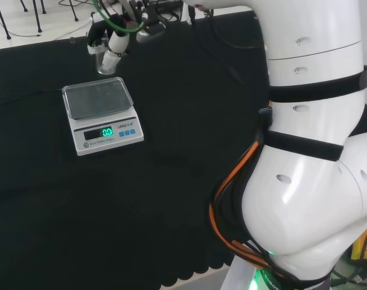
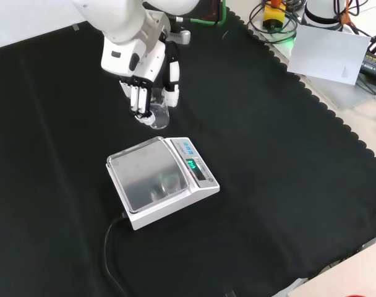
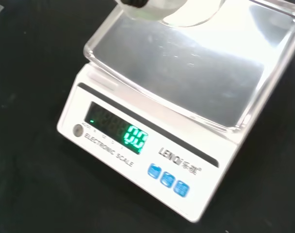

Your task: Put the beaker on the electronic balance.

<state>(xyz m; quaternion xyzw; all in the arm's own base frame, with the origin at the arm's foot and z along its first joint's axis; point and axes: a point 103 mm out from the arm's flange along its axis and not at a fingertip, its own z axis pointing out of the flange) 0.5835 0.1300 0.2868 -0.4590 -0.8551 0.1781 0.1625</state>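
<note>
balance sits closest in the wrist view, white body, lit green display, three blue buttons, clear shallow tray on top with nothing in it.

hand is clasped around the beaker: black-and-white fingers curl down one side, thumb on the other, glass between them. beaker is clear, upright, long axis vertical, mouth up. can't tell whether it holds anything. its base is well above the cloth, not touching it.

beaker is not on the balance. front view: it appears just beyond the tray's far edge, a narrow strip of black cloth between them. head view: hand and beaker are just past the balance, toward the far edge of the surface.

room: black cloth is bare on all sides of the balance. a dark cable leaves the balance's near side in the front view and runs toward the near edge. scalloped cloth edge is well apart from balance and beaker. white arm links stand at right in the head view, well apart from the balance.
</note>
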